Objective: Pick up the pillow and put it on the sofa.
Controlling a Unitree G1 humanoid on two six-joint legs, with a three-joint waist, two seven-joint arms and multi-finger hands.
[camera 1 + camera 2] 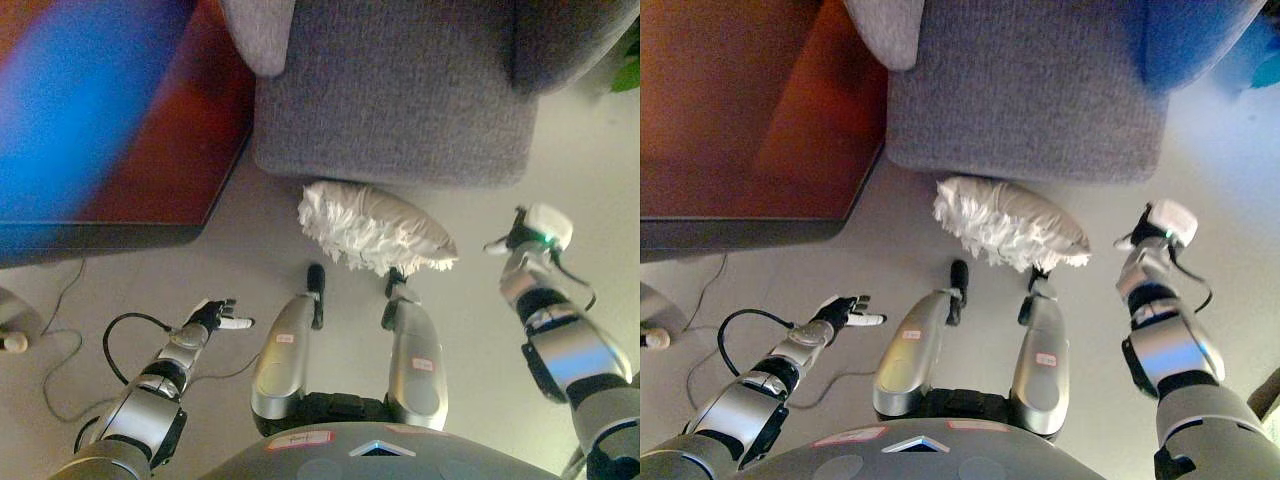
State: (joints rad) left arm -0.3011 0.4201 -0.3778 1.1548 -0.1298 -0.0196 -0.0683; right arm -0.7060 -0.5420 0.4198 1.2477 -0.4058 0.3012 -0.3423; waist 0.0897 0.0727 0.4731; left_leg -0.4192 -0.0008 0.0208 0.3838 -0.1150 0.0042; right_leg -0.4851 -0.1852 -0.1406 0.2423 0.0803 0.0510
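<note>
Pillow [378, 228] lies on the floor [250, 250], right against the grey sofa [400, 90] front; left robot hand [215, 316] hovers low, fingers spread open, well apart; right robot hand [525, 238] raised beside the pillow, fingers can't be made out.

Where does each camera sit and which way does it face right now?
Left eye view: on the head, looking down at the floor before the grey fabric sofa; the left hand reaches in lower left, the right hand at right.
Right eye view: beside it, same downward look; both arms show again.
Shared: the beige pillow with a white fringe lying on the floor against the sofa, and the dark reddish-brown table at upper left.
</note>
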